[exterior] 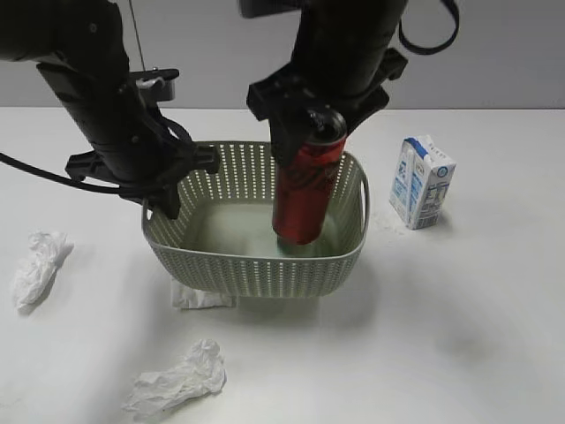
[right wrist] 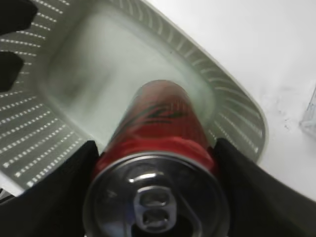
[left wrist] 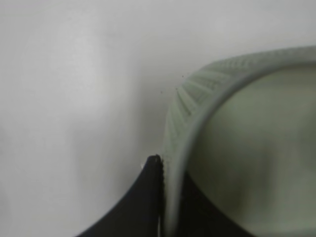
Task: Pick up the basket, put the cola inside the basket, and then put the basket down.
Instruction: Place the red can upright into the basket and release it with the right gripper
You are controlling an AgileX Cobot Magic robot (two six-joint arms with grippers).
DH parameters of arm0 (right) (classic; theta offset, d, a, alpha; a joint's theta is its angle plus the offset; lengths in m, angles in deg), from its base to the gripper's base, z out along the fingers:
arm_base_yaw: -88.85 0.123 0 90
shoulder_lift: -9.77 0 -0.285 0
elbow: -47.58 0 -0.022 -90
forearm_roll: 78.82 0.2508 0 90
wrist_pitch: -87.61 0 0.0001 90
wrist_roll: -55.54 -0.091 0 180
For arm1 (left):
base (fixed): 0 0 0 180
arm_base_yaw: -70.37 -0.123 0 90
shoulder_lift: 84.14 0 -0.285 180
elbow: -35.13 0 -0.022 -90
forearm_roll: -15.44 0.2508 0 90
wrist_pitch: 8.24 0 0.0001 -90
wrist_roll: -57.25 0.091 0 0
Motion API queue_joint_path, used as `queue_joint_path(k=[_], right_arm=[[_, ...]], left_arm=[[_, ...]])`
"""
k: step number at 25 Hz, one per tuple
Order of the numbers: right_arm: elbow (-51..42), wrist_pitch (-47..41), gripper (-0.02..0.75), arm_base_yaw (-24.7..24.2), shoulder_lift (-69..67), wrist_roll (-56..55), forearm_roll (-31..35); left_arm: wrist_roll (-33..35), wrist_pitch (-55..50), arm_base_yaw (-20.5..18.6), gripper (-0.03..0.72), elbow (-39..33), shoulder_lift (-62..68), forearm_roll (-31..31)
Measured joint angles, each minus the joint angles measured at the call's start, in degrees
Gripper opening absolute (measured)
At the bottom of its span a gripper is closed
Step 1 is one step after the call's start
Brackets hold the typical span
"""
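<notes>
A pale sage-green perforated plastic basket sits on the white table. The left gripper is clamped on the basket's left rim. The right gripper grips a tall slim red aluminium cola can near its top, tilted inside the basket, its base at the basket floor. A white-and-blue milk carton stands right of the basket; crumpled white tissues lie left and in front of the basket.

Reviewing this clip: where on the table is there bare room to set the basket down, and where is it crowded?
Bare table lies front right, ahead of the milk carton, and far left behind the left tissue wad. Crowded: front left, with another wad and paper under the basket, held by the left gripper; the right gripper holds the cola inside.
</notes>
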Motion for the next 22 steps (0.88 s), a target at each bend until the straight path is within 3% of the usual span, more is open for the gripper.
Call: queue_joint_path(k=[6, 11, 16, 22], right_arm=[[0.2, 0.8, 0.507, 0.0, -2.0, 0.3, 0.0], [2.1, 0.3, 0.645, 0.0, -2.0, 0.4, 0.4], [9.3, 0.0, 0.642, 0.0, -1.5, 0.4, 2.4], [12.8, 0.0, 0.627, -4.7, 2.9, 0.5, -3.2]], left_arm=[[0.0, 0.4, 0.0, -0.001, 0.0, 0.0, 0.1], [0.0, 0.4, 0.0, -0.001, 0.0, 0.0, 0.2], [0.0, 0.2, 0.0, -0.001, 0.0, 0.1, 0.2], [0.0, -0.2, 0.0, -0.001, 0.0, 0.1, -0.1]])
